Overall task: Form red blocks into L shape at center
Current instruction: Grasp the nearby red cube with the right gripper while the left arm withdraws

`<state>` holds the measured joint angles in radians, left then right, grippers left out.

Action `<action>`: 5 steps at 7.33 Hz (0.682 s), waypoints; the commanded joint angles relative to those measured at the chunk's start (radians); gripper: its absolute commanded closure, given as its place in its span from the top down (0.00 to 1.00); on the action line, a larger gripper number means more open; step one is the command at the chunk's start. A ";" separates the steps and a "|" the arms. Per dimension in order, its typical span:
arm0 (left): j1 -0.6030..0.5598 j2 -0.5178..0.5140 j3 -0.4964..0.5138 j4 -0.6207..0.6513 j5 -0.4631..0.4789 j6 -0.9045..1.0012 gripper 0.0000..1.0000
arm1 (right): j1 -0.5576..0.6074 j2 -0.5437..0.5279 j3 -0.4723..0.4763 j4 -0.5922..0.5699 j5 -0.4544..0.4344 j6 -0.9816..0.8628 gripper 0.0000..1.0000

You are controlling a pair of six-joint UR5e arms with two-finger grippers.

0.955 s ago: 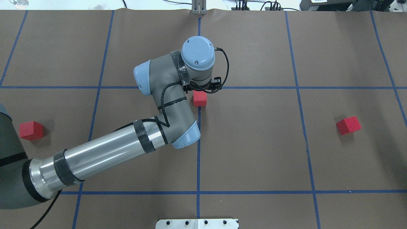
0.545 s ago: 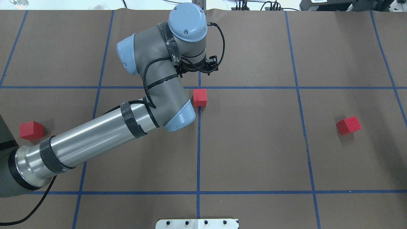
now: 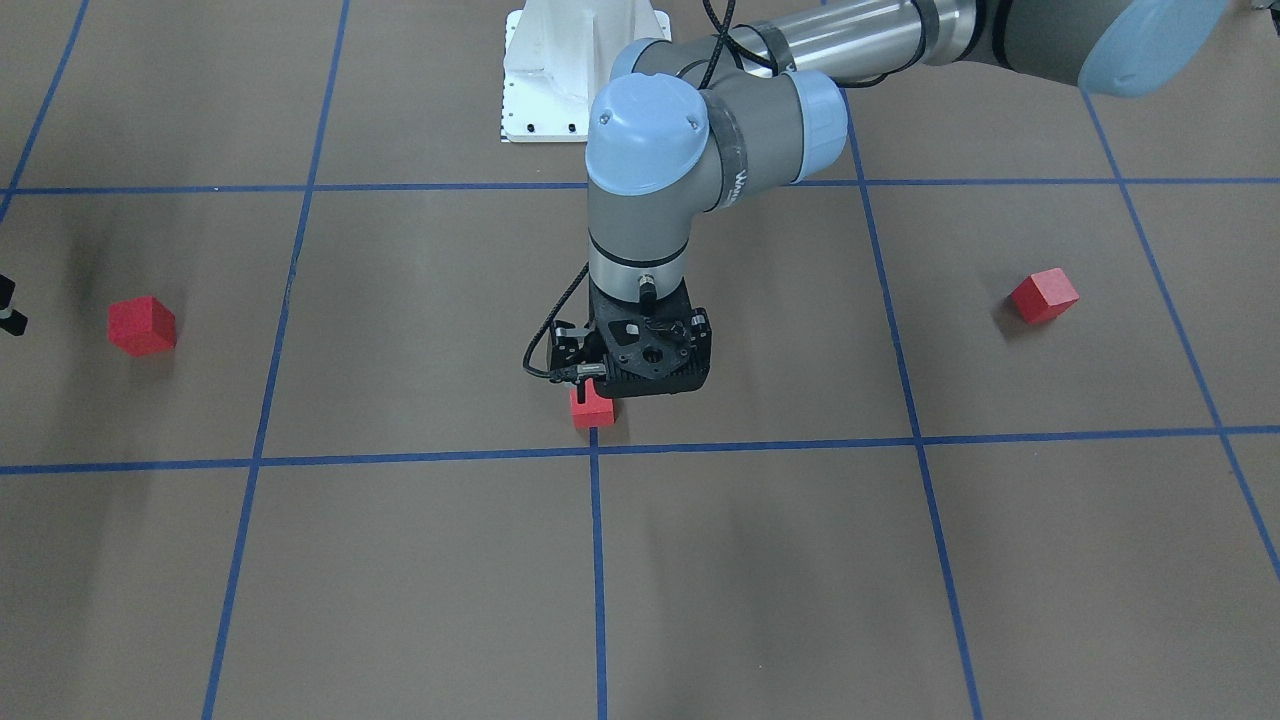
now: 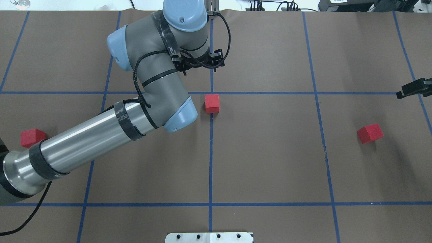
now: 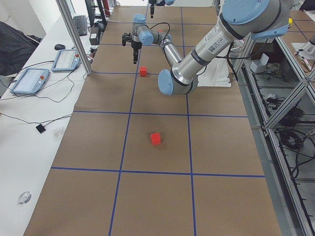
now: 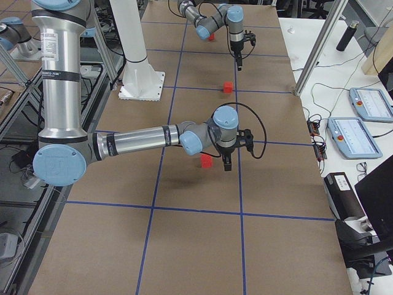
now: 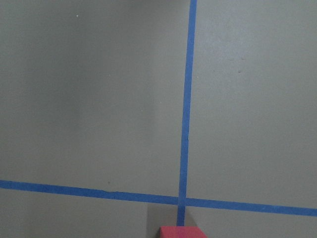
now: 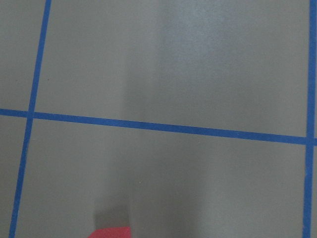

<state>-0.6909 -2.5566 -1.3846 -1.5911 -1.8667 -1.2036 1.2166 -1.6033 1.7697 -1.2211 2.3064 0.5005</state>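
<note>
One red block (image 4: 212, 103) lies free on the brown paper, touching the near side of the center crossing (image 4: 211, 92) of blue tape. A second red block (image 4: 28, 136) sits far left, just beyond my left forearm. The third red block (image 4: 370, 133) sits far right. My left gripper (image 3: 645, 378) hangs above the paper just beyond the crossing, holding nothing. Its fingers are mostly hidden under the wrist and it looks open. Only the tip of my right gripper (image 4: 413, 88) shows at the right edge, beyond the right block. I cannot tell whether it is open or shut.
The white robot base plate (image 4: 209, 237) is at the near edge. A metal post (image 4: 211, 6) and cables stand along the far edge. In the exterior left view a side bench carries tablets (image 5: 30, 79) and a keyboard.
My left arm has swung away from the robot and upward, off the block at the crossing, which stayed put. The right gripper has come into view at the right edge.
</note>
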 commanded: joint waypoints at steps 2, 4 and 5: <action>0.002 0.056 -0.077 0.002 0.000 -0.017 1.00 | -0.132 -0.013 0.053 0.008 -0.065 0.137 1.00; 0.002 0.072 -0.077 0.002 0.000 -0.017 1.00 | -0.182 -0.026 0.050 0.006 -0.073 0.145 1.00; 0.004 0.072 -0.077 0.002 0.000 -0.017 1.00 | -0.198 -0.041 0.050 0.008 -0.073 0.144 1.00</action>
<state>-0.6883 -2.4893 -1.4607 -1.5892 -1.8672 -1.2203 1.0439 -1.6285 1.8193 -1.2140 2.2364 0.6428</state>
